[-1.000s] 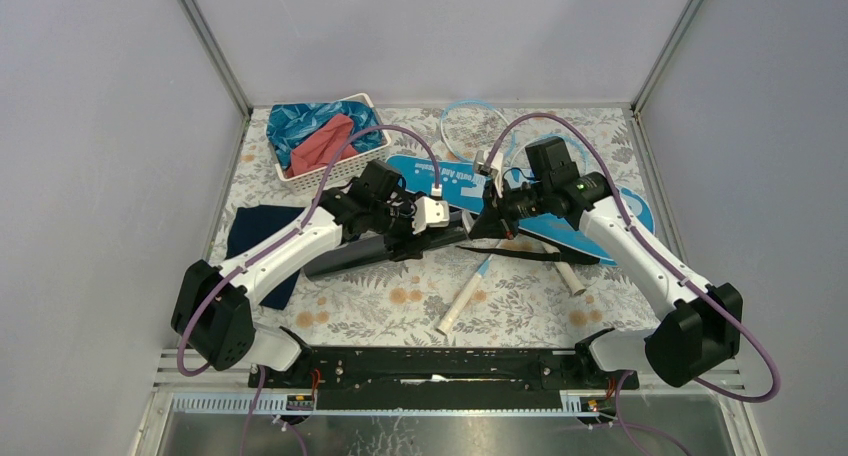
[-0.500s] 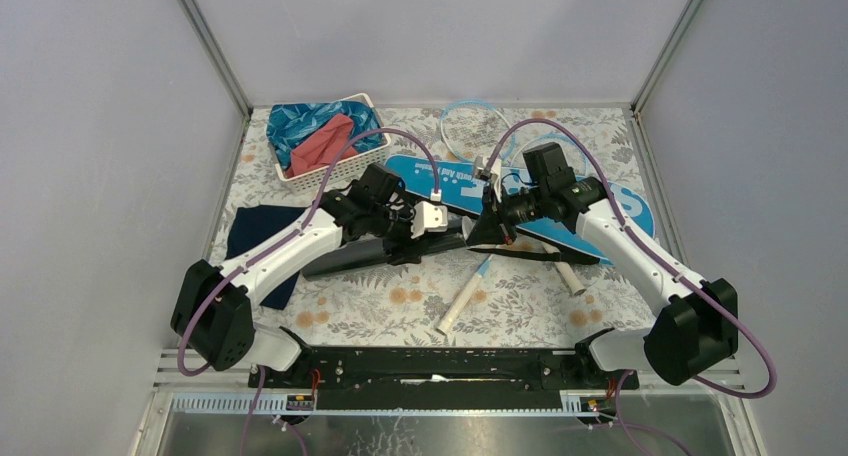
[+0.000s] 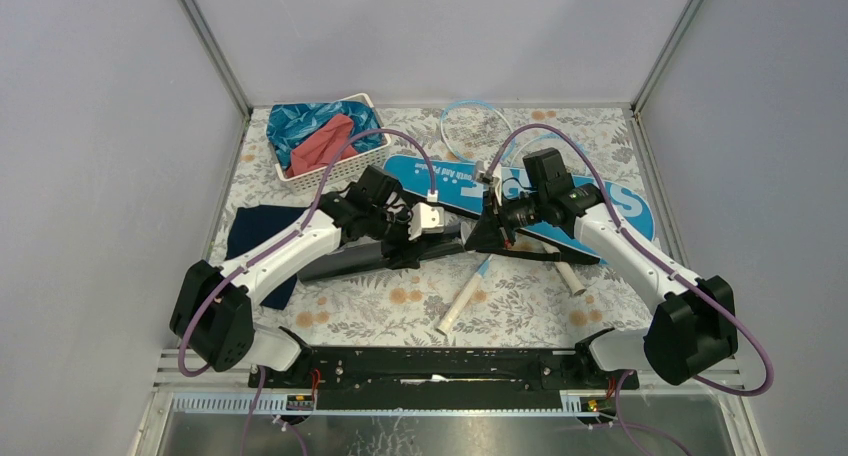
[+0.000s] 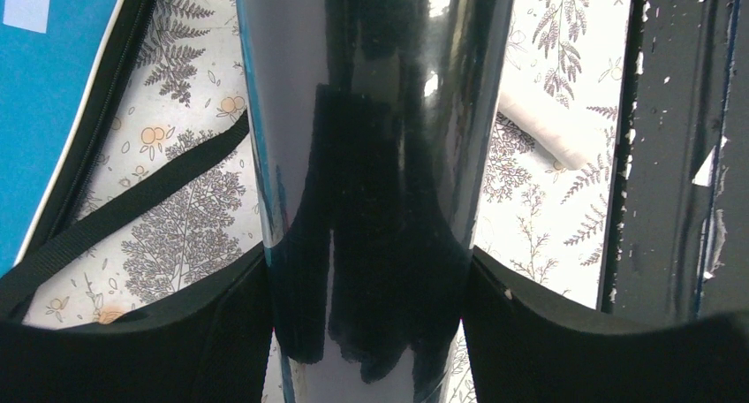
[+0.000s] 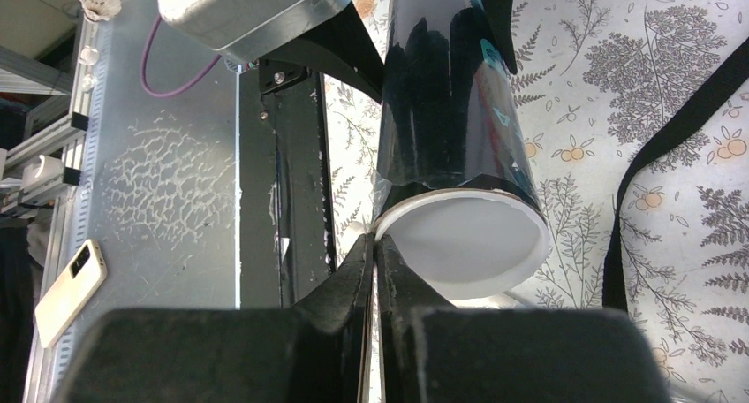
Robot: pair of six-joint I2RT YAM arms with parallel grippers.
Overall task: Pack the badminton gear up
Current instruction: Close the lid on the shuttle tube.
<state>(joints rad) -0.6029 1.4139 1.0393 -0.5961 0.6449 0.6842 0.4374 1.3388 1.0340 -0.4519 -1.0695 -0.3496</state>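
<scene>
Fingers [image 4: 177, 350] of the left gripper [image 3: 428, 232] are clasping the long black tube [image 4: 380, 155], which is lying slantwise at the centre of the top view. The right gripper [image 3: 480, 234] is pressing its fingers together at the rim of the tube's white cap [image 5: 468, 244]; whether they are gripping that rim is unclear. The step appears to be uncapping the tube. Next, the cap is needing a straight pull along the tube while the left side is bracing.

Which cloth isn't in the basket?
The navy cloth. It lies by itself on the table, at the left, while the blue cloth and the red cloth are inside the white basket.
</scene>
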